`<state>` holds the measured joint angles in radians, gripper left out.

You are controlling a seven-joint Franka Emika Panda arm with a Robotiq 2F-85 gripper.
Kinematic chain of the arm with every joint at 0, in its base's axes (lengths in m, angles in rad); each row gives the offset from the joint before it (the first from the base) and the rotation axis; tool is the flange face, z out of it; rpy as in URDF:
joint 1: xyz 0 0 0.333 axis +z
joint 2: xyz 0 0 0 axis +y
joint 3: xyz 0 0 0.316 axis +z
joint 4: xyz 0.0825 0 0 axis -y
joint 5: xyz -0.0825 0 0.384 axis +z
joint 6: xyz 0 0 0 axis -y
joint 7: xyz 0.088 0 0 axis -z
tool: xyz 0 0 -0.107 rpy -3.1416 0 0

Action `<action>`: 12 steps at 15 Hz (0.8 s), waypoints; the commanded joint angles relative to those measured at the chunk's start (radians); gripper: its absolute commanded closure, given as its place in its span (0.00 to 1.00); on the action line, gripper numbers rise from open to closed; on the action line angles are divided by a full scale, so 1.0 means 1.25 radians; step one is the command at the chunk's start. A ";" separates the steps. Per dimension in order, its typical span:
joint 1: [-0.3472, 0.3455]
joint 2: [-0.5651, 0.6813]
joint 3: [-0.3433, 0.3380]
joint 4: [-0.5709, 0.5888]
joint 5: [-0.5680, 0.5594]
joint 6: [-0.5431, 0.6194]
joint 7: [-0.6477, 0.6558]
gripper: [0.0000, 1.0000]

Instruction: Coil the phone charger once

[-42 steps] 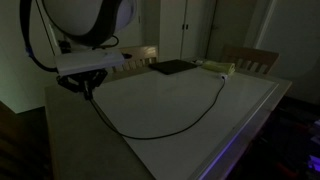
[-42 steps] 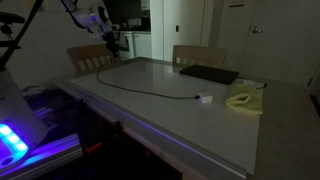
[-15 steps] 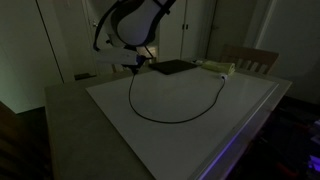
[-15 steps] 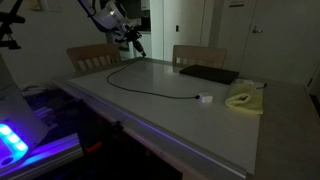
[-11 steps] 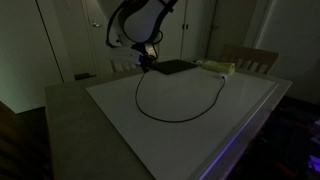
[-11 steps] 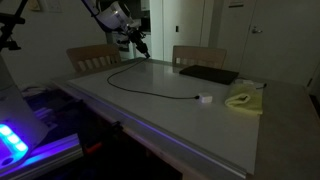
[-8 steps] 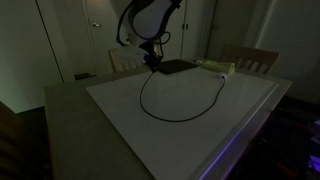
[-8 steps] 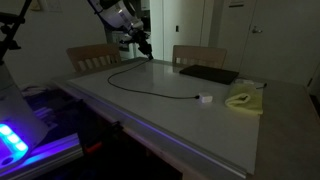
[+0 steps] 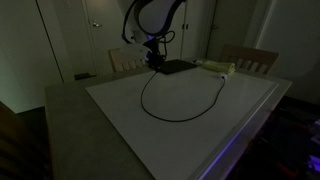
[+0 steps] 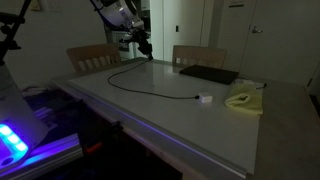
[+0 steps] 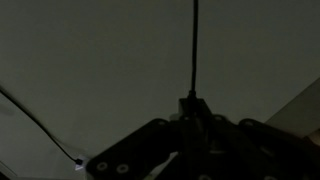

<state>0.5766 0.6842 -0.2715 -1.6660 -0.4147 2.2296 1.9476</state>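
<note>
Phone charger [image 9: 178, 120], one end pinched in the clenched tool [image 9: 155, 63] and lifted, trails away from it across the surface [image 9: 250, 115] in an open arc, so the single coil looks only half formed, its far end not yet crossed.

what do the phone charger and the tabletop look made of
The phone charger: likely a rubbery plastic sheath, matte black; it lies in a soft limp curve. The tabletop: smooth pale surface, possibly laminate or painted wood; faint sheen, dim light leaves it open.
</note>
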 commanded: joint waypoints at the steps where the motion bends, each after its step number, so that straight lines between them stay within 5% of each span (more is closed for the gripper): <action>1: -0.065 -0.026 0.061 -0.020 0.013 -0.038 0.032 0.98; 10: -0.211 -0.155 0.078 -0.250 0.102 0.008 0.242 0.98; 11: -0.206 -0.085 0.098 -0.144 0.074 -0.039 0.211 0.98; 12: -0.217 -0.096 0.098 -0.163 0.068 -0.036 0.217 0.90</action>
<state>0.3330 0.5657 -0.1798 -1.8730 -0.3104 2.1911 2.2070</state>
